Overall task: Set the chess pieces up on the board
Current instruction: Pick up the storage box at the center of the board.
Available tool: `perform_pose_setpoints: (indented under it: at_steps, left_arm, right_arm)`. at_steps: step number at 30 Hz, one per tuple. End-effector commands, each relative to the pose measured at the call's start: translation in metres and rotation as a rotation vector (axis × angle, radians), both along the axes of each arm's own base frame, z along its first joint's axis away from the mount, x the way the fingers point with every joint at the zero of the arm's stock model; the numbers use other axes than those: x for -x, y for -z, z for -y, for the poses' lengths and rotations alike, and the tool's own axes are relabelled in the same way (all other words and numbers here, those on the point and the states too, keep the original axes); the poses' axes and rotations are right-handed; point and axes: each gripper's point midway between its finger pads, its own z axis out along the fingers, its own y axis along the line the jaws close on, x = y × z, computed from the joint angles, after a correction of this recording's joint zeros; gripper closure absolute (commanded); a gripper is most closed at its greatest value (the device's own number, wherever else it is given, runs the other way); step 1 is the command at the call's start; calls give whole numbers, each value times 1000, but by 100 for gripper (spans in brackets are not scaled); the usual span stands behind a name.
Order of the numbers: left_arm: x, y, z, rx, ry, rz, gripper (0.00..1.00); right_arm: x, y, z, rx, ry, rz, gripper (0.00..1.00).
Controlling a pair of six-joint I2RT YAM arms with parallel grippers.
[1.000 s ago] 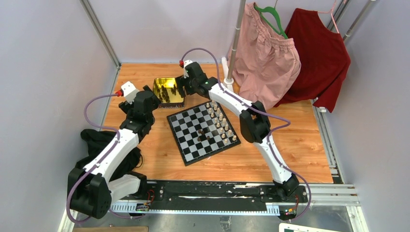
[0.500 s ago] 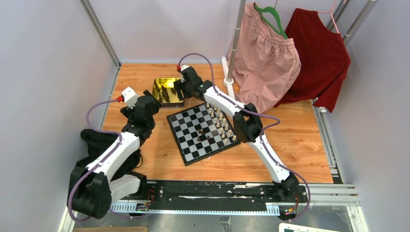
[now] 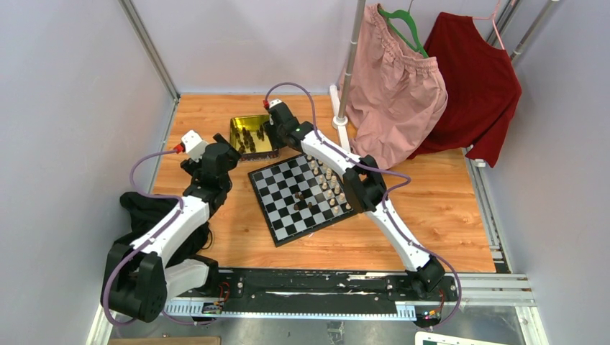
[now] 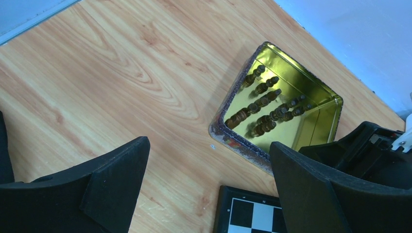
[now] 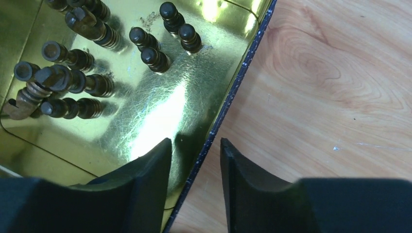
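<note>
Several dark chess pieces (image 5: pixel 73 73) lie and stand in the gold tray (image 5: pixel 160 107), also seen in the left wrist view (image 4: pixel 265 104) and from above (image 3: pixel 248 136). A few dark pieces (image 3: pixel 302 201) stand on the board (image 3: pixel 284 215). My right gripper (image 5: pixel 194 150) is open by a narrow gap, and its fingers straddle the tray's near-right rim without holding anything. From above it sits at the tray's right edge (image 3: pixel 267 133). My left gripper (image 4: pixel 209 165) is wide open and empty above bare wood, to the left of the tray (image 4: pixel 316 121) and the board.
Cream pieces (image 3: pixel 331 183) stand in rows along the board's right side. A metal rack pole (image 3: pixel 349 65) with pink (image 3: pixel 395 86) and red (image 3: pixel 475 79) garments stands at the back right. A black cloth (image 3: pixel 147 208) lies by the left arm.
My right gripper has moved down onto the tray's right rim. My left gripper has stayed almost still beside the tray.
</note>
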Motion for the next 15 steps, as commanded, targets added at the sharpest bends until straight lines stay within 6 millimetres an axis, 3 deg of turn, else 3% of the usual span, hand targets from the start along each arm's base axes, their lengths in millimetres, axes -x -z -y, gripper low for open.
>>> perform_pose_setpoints:
  at_steps: [1,8,15]
  left_arm:
    - [-4,-1,-6,13,-46,32,0]
    - [-4,-1,-8,5,-55,28,0]
    - [0,-1,-12,-11,-72,15,0]
  right_arm:
    - [-4,3,10,52,31,14,57]
    - [-13,-13,21,48,56,39,70]
    - [-19,-33,25,27,74,69,90]
